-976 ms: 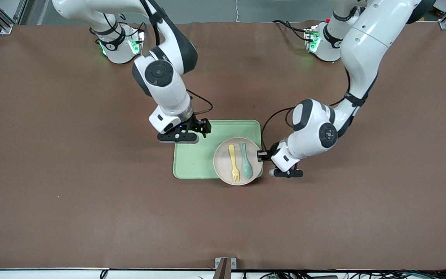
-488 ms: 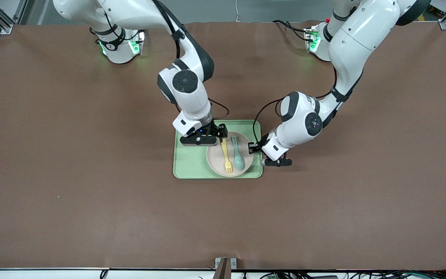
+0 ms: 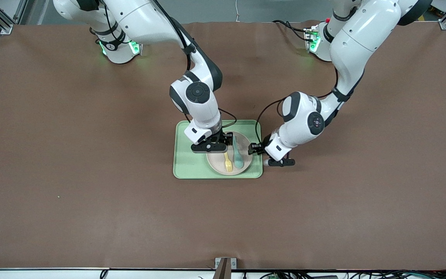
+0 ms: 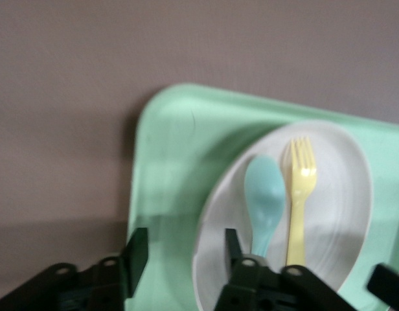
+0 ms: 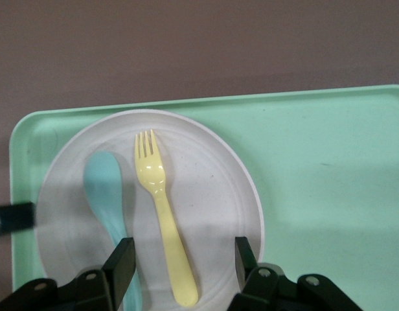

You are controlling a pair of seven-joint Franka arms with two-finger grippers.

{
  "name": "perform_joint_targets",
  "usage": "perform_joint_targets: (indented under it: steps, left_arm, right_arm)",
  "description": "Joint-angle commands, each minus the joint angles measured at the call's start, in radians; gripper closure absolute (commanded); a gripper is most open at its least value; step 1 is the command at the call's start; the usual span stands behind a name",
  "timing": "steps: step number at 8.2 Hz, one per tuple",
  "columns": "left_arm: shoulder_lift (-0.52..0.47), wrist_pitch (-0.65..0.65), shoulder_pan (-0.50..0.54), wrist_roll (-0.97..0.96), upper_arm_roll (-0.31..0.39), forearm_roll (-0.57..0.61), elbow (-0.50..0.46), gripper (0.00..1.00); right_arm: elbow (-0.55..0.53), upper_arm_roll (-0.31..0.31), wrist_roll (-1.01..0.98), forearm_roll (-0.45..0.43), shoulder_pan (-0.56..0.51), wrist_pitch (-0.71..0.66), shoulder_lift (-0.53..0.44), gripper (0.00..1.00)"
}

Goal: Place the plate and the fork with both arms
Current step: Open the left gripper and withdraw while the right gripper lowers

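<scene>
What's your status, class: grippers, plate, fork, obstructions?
Right gripper open over fork handle. Left gripper open at plate rim. Plate on tray. Spoon beside fork.

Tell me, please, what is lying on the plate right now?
On the plate lie the fork and a teal spoon, side by side. The right gripper covers their handle ends.

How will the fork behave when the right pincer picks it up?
The fork looks like thin plastic, so probably light and fairly stiff. It lies flat on the plate, so the open right pincer may slip on its low, smooth handle. It could nudge the spoon beside it.
</scene>
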Motion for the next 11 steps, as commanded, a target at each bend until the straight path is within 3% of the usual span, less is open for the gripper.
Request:
perform_joint_targets:
  steps: [1, 4, 5, 6, 7, 8, 10, 11]
  left_arm:
    - [-0.122, -0.014, 0.109, 0.012, -0.007, -0.018, -0.02, 0.01]
    - [-0.272, -0.046, 0.264, 0.01, 0.002, 0.001, -0.028, 0.01]
    - [-0.333, -0.145, 0.31, 0.009, 0.011, 0.1, -0.028, 0.01]
    - [-0.396, -0.261, 0.316, 0.009, 0.067, 0.22, -0.023, 0.01]
    - [-0.466, -0.352, 0.195, 0.01, 0.227, 0.297, -0.021, 0.01]
    - [-0.535, -0.424, 0.089, 0.026, 0.39, 0.325, -0.02, 0.01]
    - [-0.722, -0.657, 0.03, 0.178, 0.515, 0.371, -0.02, 0.0]
    - [-0.784, -0.722, 0.031, 0.222, 0.522, 0.371, -0.017, 0.0]
  right_arm:
    - [0.018, -0.011, 0.023, -0.037, 0.024, 0.016, 0.04, 0.41]
    - [0.03, -0.011, 0.023, -0.043, 0.036, 0.035, 0.087, 0.44]
    - [0.038, -0.011, 0.025, -0.042, 0.039, 0.035, 0.103, 0.51]
    - [0.039, -0.011, 0.049, -0.042, 0.044, 0.033, 0.104, 0.71]
    - [0.039, -0.009, 0.075, -0.042, 0.048, 0.032, 0.104, 0.89]
    - [0.039, -0.011, 0.078, -0.04, 0.051, 0.026, 0.104, 0.99]
    - [0.036, -0.009, 0.094, -0.036, 0.048, 0.01, 0.097, 1.0]
    - [0.041, -0.009, 0.095, -0.036, 0.047, -0.02, 0.097, 1.0]
